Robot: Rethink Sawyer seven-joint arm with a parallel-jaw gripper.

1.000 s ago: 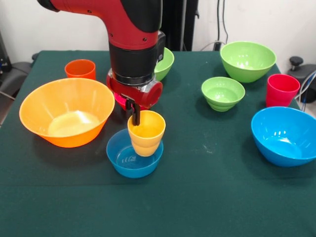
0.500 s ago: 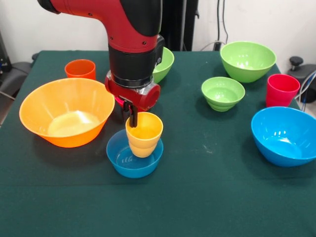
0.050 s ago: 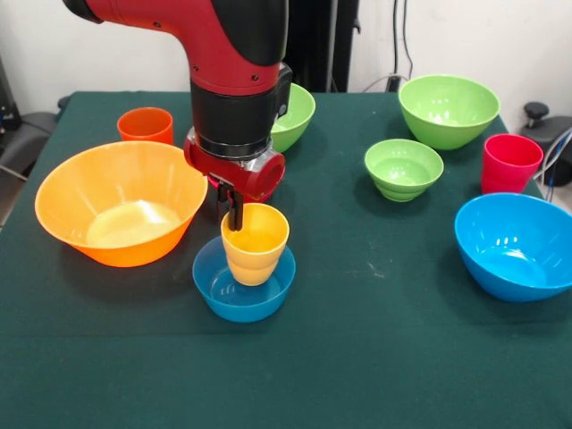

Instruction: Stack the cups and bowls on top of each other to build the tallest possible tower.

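Note:
My gripper is shut on the far rim of the yellow ribbed cup, which hangs slightly tilted over the small blue bowl. The cup's base overlaps the bowl's opening; I cannot tell whether it touches. To the left stands the very wide orange bowl, with the orange cup behind it. A big green bowl is partly hidden behind the arm. On the right are another big green bowl, the small green bowl, the red cup and the big blue bowl. No tower stands.
The dark green table cloth covers the table. Cables and dark equipment sit past the right edge of the table.
The arm has carried the yellow cup a little to the left, so it now hangs more centred over the small blue bowl. The other bowls and cups have not moved.

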